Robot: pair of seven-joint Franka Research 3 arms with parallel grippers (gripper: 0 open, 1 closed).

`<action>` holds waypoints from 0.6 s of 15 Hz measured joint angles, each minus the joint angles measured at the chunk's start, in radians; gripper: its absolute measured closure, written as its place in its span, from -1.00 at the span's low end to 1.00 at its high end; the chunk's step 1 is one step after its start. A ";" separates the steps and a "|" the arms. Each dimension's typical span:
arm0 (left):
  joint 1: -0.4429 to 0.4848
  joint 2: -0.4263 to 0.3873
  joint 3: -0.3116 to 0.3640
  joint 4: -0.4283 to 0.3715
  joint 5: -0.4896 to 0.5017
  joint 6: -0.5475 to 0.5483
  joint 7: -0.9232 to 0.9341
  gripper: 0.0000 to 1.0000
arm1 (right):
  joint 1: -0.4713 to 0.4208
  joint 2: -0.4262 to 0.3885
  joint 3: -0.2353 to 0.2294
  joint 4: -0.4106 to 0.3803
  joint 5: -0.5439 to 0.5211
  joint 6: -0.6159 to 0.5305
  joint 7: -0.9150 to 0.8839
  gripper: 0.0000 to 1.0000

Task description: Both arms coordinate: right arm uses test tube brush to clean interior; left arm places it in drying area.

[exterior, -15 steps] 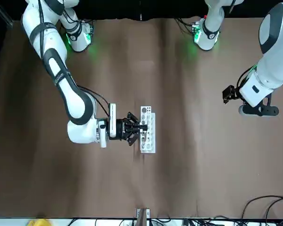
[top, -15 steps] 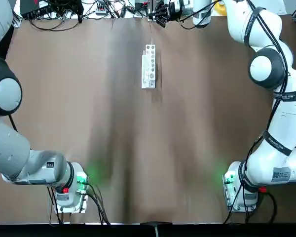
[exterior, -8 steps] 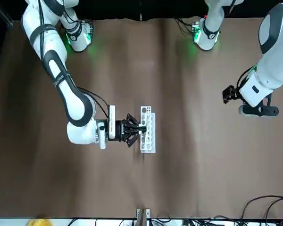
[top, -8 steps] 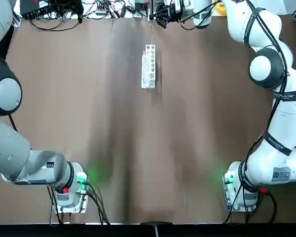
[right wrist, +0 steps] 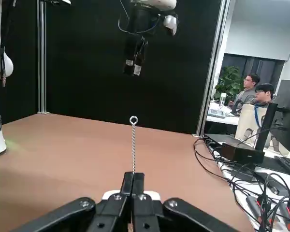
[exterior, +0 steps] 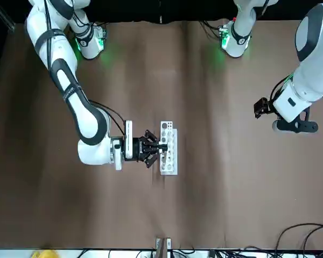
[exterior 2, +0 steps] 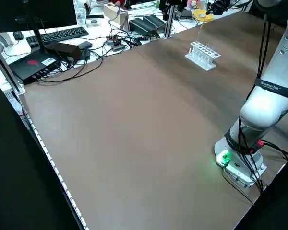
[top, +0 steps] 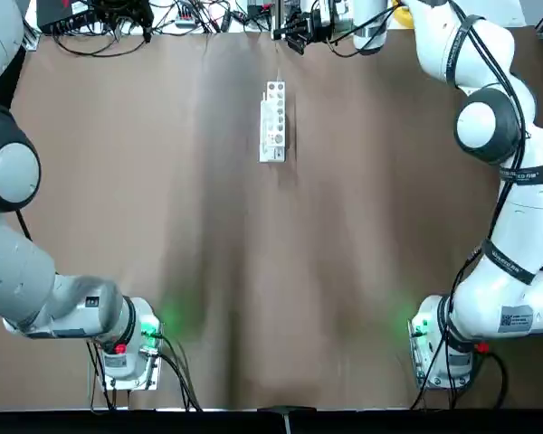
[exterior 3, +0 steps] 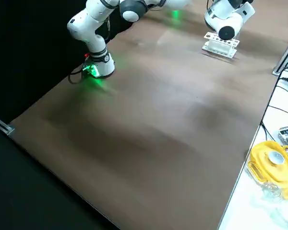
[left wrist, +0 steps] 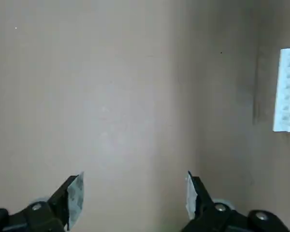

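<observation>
- Test tube brush (right wrist: 134,145): a twisted metal wire, ending in a round loop, is held upright; in the left side view it is seen as a fine line above the rack. Its lower end cannot be made out.
- Right gripper (right wrist: 134,178): black, angular fingers are closed narrowly on the wire, above the far middle of the table.
- Drying area (top: 272,122): a white, oblong, rigid rack, pierced by round holes and raised on legs, is placed at the far middle of the table.
- Left gripper (left wrist: 135,200): its black fingers, faced with pale, flat pads, are set wide apart with nothing between them, over the left part of the table.
- Table (top: 226,271): a smooth brown surface is marked by soft, blurred reflections.
- Right arm (top: 534,217): glossy white links are wrapped with black bands, along which black cable is run. Lettering on the bands is too small to be read. A grey label (top: 516,318) is fixed near the base, bearing a small square code.
- Yellow container (exterior 3: 276,167): a glossy, rounded, handled form is seen beyond the table's far edge, at right.
</observation>
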 joint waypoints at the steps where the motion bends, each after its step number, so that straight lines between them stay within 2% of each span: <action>1: 0.000 0.001 0.000 0.000 0.000 0.000 0.000 -0.98 | 0.001 0.001 0.000 0.000 0.000 0.000 0.000 0.96; 9: 0.000 0.011 0.000 -0.001 0.000 0.009 0.000 -0.98 | 0.004 0.016 0.000 0.000 0.000 0.001 -0.023 0.96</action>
